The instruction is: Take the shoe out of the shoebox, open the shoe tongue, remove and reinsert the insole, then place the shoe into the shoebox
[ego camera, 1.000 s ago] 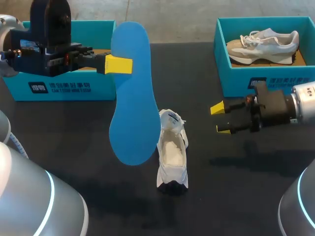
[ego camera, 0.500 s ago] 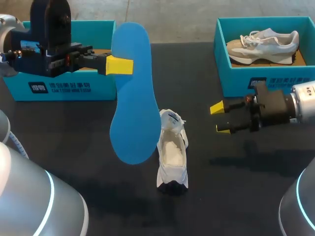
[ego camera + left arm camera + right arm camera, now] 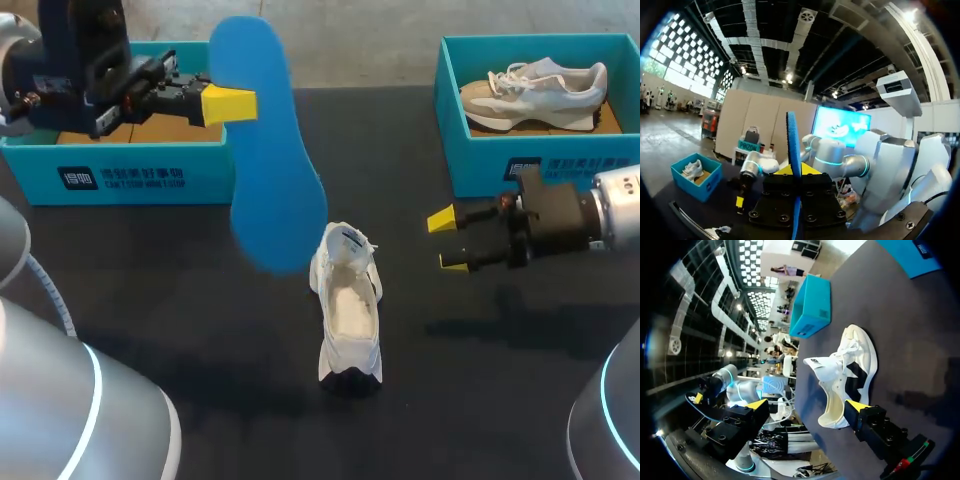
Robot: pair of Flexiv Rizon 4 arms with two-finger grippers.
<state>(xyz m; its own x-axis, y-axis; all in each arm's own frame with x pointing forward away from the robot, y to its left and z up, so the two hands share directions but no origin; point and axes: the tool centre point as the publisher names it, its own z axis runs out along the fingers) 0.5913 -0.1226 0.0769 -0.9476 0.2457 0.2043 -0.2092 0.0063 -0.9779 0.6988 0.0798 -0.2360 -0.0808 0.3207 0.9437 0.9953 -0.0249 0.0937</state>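
Insole (image 3: 265, 160) is out, hanging upper left of centre, pinched flat between the fingers of my left gripper (image 3: 235, 105), its lower end just beside the shoe (image 3: 348, 310) at mid-frame. To reinsert it I'd angle that end into the opening, and my right gripper (image 3: 450, 242) — spread wide, empty, at right — could steady the shoe. The left wrist view alone shows the insole edge-on in the pinch; the right wrist view shows the tongue lifted.

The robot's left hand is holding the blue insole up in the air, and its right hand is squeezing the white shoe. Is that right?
Not quite. The left gripper does hold the blue insole up in the air, but the right gripper is not squeezing the white shoe. It is open and apart from the shoe, off to its side. The head view shows the gap.
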